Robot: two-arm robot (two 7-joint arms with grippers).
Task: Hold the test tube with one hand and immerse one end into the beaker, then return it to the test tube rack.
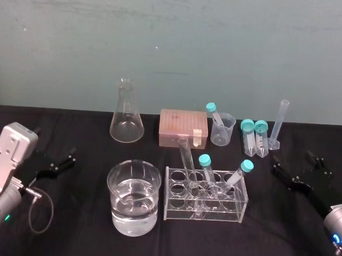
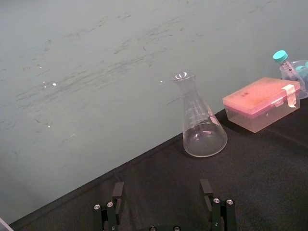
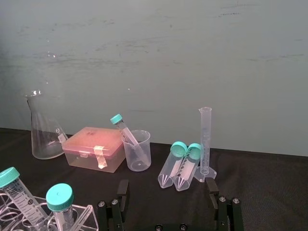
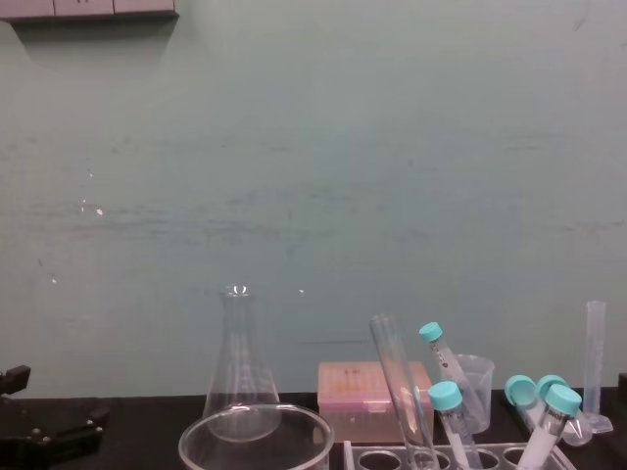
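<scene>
Over black cloth (image 1: 79, 238), the right gripper (image 3: 167, 186) and left gripper (image 2: 162, 186) are sitting open, empty, at either side, and reaching for the test tube (image 1: 187, 156) leaning in the test tube rack (image 1: 173, 192) is likely risking toppling the capped tubes (image 1: 205, 161) beside it.

From the near side, the head camera looks steeply down on the pink box (image 1: 183, 127). The chest camera faces it low, close over the beaker (image 4: 294, 413). Low wrist cameras flank it, both catching the flask (image 2: 203, 130).
</scene>
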